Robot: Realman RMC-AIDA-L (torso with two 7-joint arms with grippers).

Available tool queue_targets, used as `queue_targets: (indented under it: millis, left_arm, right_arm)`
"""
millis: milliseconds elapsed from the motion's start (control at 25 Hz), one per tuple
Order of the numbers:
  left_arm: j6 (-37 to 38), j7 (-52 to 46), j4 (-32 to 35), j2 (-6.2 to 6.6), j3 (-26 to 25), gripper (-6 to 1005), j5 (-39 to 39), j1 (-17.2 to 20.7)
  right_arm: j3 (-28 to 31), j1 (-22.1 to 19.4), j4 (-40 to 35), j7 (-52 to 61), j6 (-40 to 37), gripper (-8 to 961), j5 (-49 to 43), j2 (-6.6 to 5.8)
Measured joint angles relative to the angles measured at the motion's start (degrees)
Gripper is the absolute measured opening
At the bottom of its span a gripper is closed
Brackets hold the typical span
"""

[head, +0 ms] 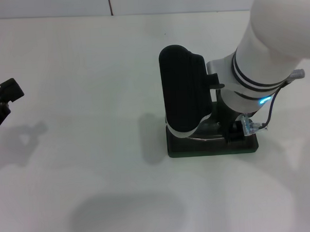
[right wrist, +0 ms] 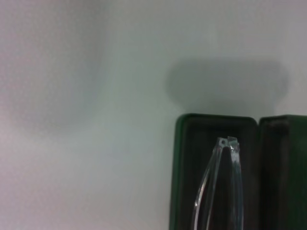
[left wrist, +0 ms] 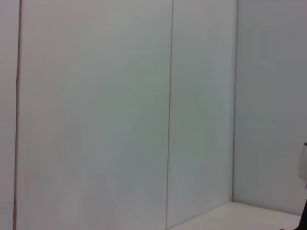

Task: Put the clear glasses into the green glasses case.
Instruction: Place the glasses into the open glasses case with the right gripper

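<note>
Nearly done: clear glasses (right wrist: 218, 184) lowered into open green glasses case (head: 213, 144), right pincer (head: 237, 129) above (whether pinching, cannot tell). Left: release, perhaps closing lid.

The case (head: 213, 144) shows dark green on its rim and outer walls, with a dark grey-black lining inside both halves (right wrist: 213, 158). The glasses (right wrist: 220, 187) within it are colourless and see-through, catching pale highlights along their edges. Just above the right pincer (head: 233, 130), the right arm (head: 275, 33) is glossy white, ringed by two thin dark bands, with a small cyan-blue light glowing below them. The left pincer (head: 2, 97) is black. The table (head: 85, 165) is plain white with soft grey shadows.
</note>
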Motion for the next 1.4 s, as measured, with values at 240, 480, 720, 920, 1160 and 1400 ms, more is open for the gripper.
queue_targets:
  millis: [240,480,720,920,1160,1400]
  left_arm:
    - [-0.02,0.03,-0.12,0.0,0.0,70,-0.09,0.11]
    - [-0.06,0.04,-0.19,-0.06,0.0,70,-0.13,0.19]
    - [-0.09,0.49,-0.32,-0.49,-0.84,70,-0.02,0.31]
    - [-0.09,0.56,-0.32,-0.62,-1.31,70,0.18,0.38]
    - [-0.09,1.23,-0.71,-0.7,-1.32,70,0.24,0.46]
    - [-0.09,1.35,-0.91,-0.71,-1.32,70,0.27,0.44]
  right_arm:
    - [-0.88,-0.06,0.02,0.56,1.55,103,-0.97,0.0]
    - [-1.75,-0.05,0.44,0.58,2.45,103,-1.84,0.0]
    - [-2.97,-0.02,1.31,0.6,3.12,103,-2.34,0.0]
    - [-4.22,-0.04,1.68,0.6,4.62,102,-2.99,0.0]
    - [-5.21,-0.36,2.17,0.6,6.61,103,-3.69,0.0]
    - [-5.21,-0.46,2.17,0.6,7.02,101,-3.82,0.0]
